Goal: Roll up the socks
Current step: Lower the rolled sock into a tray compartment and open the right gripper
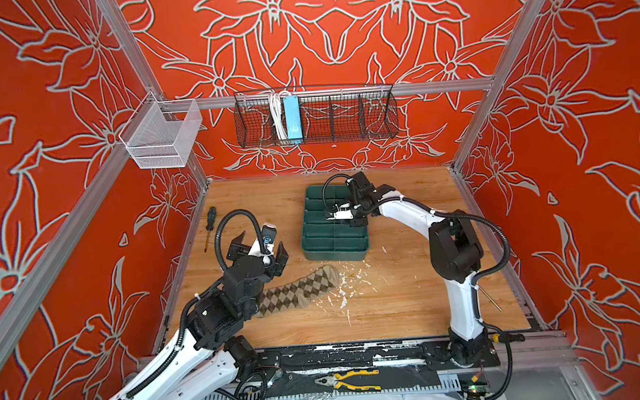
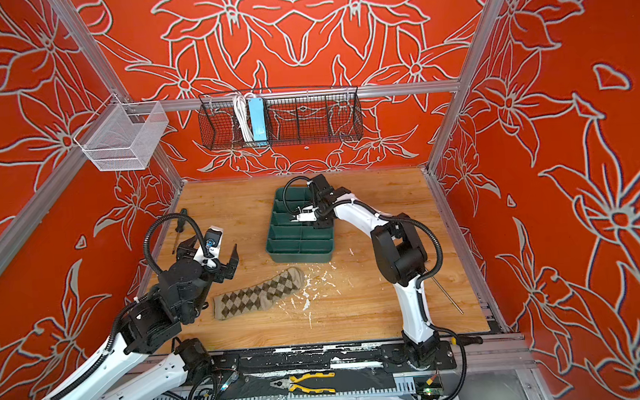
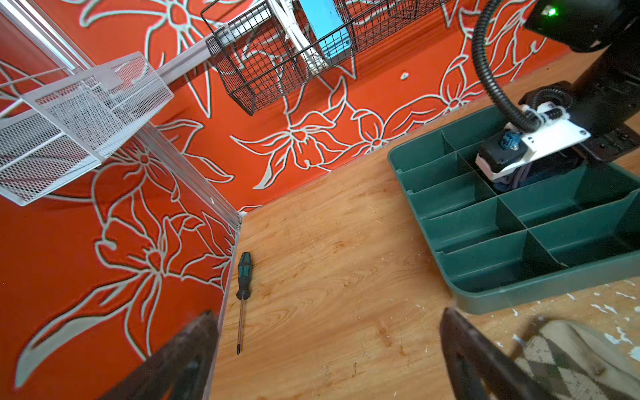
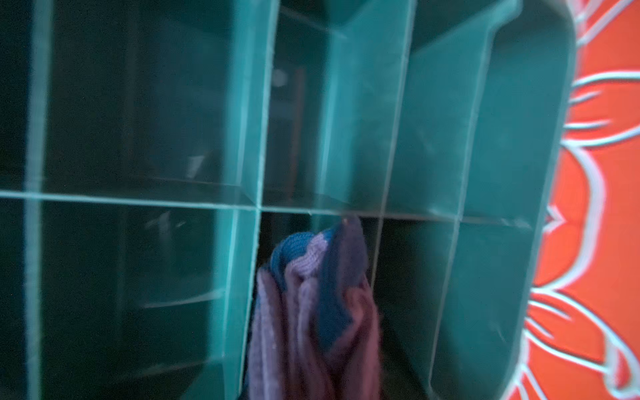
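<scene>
**Left side.** A screwdriver [image 1: 209, 223] with a dark green-and-black handle lies on the bench [image 1: 393, 310] close to the left wall. The left end effector [image 1: 260, 249] is raised above the bench just right of it, with its jaws spread wide and nothing between them. In the left wrist view both fingers [image 3: 188, 356] frame bare wood.

**Centre.** The argyle sock [image 1: 301, 291] lies flat and unrolled on the bench (beige-olive with brown diamonds). It runs diagonally, with its toe pointing toward the green compartment tray [image 1: 314, 249]. Its cuff end lies beside the left arm, as a top view shows [image 2: 259, 294]. The left end effector does not touch it. White flecks [image 1: 342, 285] are scattered on the wood just right of the toe.

**Tray.** The tray stands behind the argyle sock, close to the toe but apart from it. The right end effector [image 1: 344, 222] reaches down into the right-hand column, about midway along, though the exact row cannot be told. It is closed on the purple sock [image 4: 311, 304], a bunched bundle of ribbed purple with a teal patch. The fabric covers the fingers. The bundle sits over a compartment next to the tray's central divider and is also visible under the wrist camera [image 3: 517, 180].

**Right side.** A thin metal rod [image 1: 490, 299] lies on the bench beside the right arm.
</scene>
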Controlling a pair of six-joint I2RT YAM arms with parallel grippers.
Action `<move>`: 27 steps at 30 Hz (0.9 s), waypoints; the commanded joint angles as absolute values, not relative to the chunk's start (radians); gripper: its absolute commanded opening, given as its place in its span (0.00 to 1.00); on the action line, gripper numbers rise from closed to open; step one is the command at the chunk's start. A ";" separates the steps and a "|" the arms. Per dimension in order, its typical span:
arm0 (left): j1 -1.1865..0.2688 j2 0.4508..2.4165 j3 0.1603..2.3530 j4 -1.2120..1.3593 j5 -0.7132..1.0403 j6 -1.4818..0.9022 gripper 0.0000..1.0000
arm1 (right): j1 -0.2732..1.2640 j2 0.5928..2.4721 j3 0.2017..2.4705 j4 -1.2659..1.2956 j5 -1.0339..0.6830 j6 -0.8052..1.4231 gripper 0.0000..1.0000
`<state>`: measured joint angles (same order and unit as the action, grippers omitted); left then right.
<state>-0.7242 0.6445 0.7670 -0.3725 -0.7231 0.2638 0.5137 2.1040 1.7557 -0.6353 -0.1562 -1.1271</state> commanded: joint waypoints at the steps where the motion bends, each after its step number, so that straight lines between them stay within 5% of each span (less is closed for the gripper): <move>1: -0.715 0.663 0.798 -0.385 -0.685 0.233 0.98 | 0.520 2.189 1.841 -0.919 -0.221 -1.137 0.00; 27: -0.708 0.732 0.805 -0.380 -0.655 0.220 0.99 | 0.494 2.404 1.969 -0.926 -0.104 -1.082 0.00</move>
